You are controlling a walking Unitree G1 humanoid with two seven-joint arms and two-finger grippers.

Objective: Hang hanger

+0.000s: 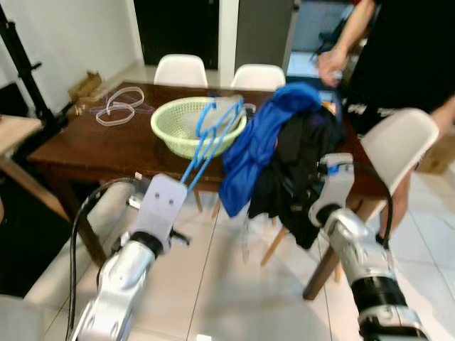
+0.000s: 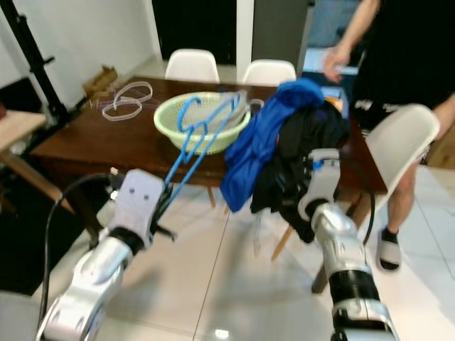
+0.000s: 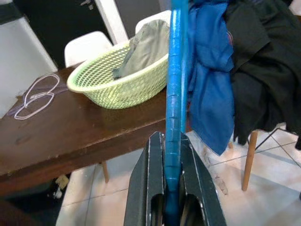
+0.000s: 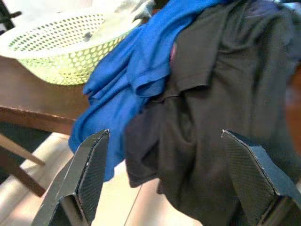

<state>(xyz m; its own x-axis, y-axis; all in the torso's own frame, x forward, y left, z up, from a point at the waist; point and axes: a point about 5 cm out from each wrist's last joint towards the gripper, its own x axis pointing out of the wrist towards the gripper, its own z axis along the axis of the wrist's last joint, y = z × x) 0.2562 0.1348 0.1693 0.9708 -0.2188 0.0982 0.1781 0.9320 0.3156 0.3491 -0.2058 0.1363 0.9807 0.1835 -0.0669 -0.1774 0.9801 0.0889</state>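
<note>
Two pincers up in front of us. Left pincer [image 3: 172,188] is pinching the blue hanger [image 1: 206,138] by its lower end; in the left wrist view the fingers [image 3: 150,183] sit tight on both sides of the blue bar. Hanger runs up and away from the pincer, tilted, its hooked top in front of the green basket [image 1: 174,124]. We can't tell if it touches the basket rim.

Right pincer [image 4: 164,174] is spread wide, fingers [image 4: 87,174] well apart, holding nothing. It points at the black garment [image 4: 221,108] and sits near it; contact can't be confirmed.

Basket stands on the brown counter [image 1: 92,145], with a grey cloth [image 3: 143,47] lying in it. Just beside the basket, on our right, a blue garment [image 1: 259,138] and the black one are piled together and droop over the counter's near edge. Blue lies left of black and partly over it.

Some white and purple loops lie on the far left part of the counter, well apart from the basket.

White chairs: two [image 1: 181,69] behind the counter, one [image 1: 402,138] at its right end, next to the clothes pile.

A person [image 1: 398,64] in dark clothes stands behind that right chair, one hand [image 1: 330,65] raised near the far right corner of the counter.

Floor is pale tile [image 1: 227,284]. Views are slightly blurred.
</note>
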